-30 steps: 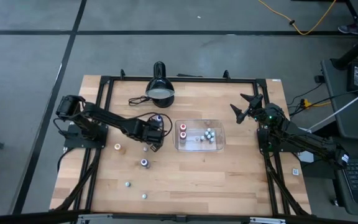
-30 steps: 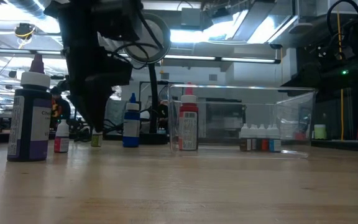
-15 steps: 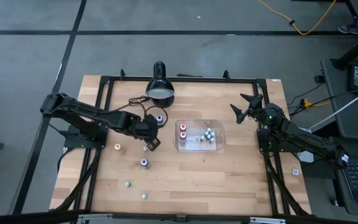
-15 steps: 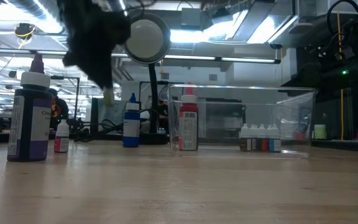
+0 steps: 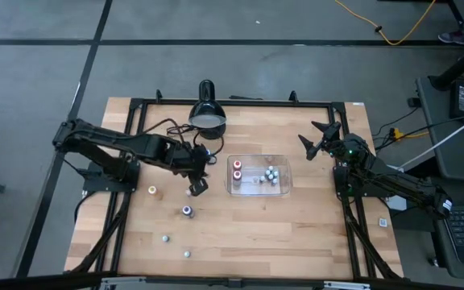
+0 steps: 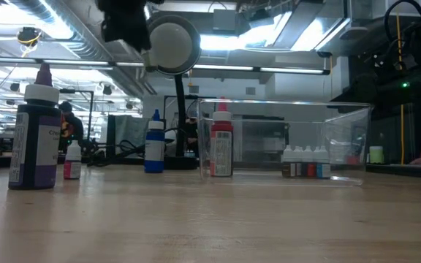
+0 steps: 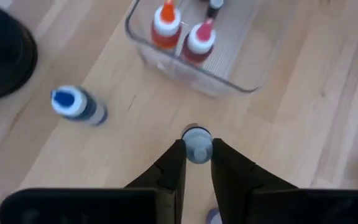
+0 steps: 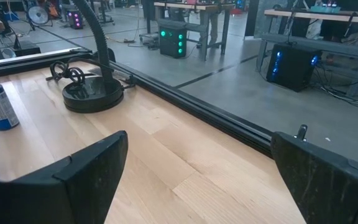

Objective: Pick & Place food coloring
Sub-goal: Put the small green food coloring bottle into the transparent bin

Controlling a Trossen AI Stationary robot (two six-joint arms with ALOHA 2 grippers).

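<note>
the left gripper (image 7: 197, 163) hangs above the table between the blue-capped bottle (image 7: 76, 105) and the clear tray (image 7: 238, 81), its jaws clamped on a small pale-capped food coloring bottle (image 7: 197, 144). the right gripper (image 5: 319, 137) waits near the table's far right corner, jaws spread wide.

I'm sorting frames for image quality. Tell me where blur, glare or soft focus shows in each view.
Left wrist view: the left claw and the small bottle it grips look soft, as does the blue-capped bottle. Low view: the lamp face glares white under bright ceiling strips, and the near table is out of focus. Right wrist view: the open right claw frames a sharp background. High view: evenly lit.
</note>
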